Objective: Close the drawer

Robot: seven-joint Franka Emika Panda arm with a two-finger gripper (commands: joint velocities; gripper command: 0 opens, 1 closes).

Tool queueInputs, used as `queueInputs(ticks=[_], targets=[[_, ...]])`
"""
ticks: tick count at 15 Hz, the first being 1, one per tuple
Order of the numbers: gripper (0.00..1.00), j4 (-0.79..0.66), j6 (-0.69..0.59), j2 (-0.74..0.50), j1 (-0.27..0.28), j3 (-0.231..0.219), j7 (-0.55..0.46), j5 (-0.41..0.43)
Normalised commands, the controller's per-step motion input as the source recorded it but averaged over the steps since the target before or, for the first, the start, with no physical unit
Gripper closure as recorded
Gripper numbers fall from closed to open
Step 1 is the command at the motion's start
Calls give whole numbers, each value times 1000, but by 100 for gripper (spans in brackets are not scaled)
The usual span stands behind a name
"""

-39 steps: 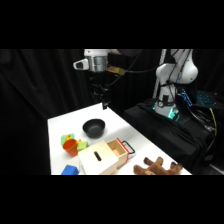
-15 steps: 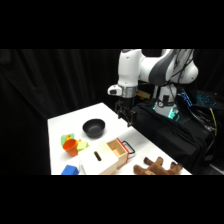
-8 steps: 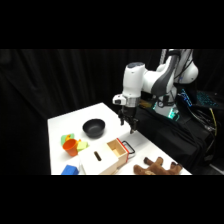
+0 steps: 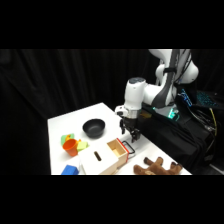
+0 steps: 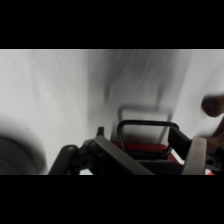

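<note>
Black curtains hang all round the room, and the white counter (image 4: 57,127) stands out bright against them. On it sits a pale wooden box (image 4: 100,159) with a slot in its top, and I take that box as my landmark. The drawer (image 4: 118,148) sticks out of the side of the box that faces the arm's base, plainly still pulled out, its dark wire handle (image 4: 128,147) pointing toward the arm. Behind the box lies a black bowl (image 4: 94,128), and on the side of the box away from the arm sit an orange cup (image 4: 70,147) and a blue block (image 4: 70,170). A brown plush toy (image 4: 159,167) lies beyond the drawer's open end.

The pincer (image 4: 129,132) hangs just above the drawer's handle end, near it but, as far as I can judge, not yet touching. In the wrist view the handle (image 5: 146,131) shows right ahead of the linkage. The pincer is wide open.

This looks like the approach step: the arm lining up behind the drawer front. The next move calls for settling a little lower and pushing the front straight toward the box, square so it does not jam.

Compared with moments ago, the arm has swung over from above the bowl and come down close to the drawer.
</note>
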Motion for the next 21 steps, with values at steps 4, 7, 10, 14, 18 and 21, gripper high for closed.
queueInputs(ticks=[4,7,10,14,18,21], targets=[[0,178,218,229,191,-185,99,-126],[0,219,173,234,187,-213,85,-129],[0,228,155,250,147,-152,66,-87],[0,222,105,218,140,-125,51,-67],[0,304,-152,110,149,-156,53,-94],[0,453,-336,68,76,-111,70,-149]])
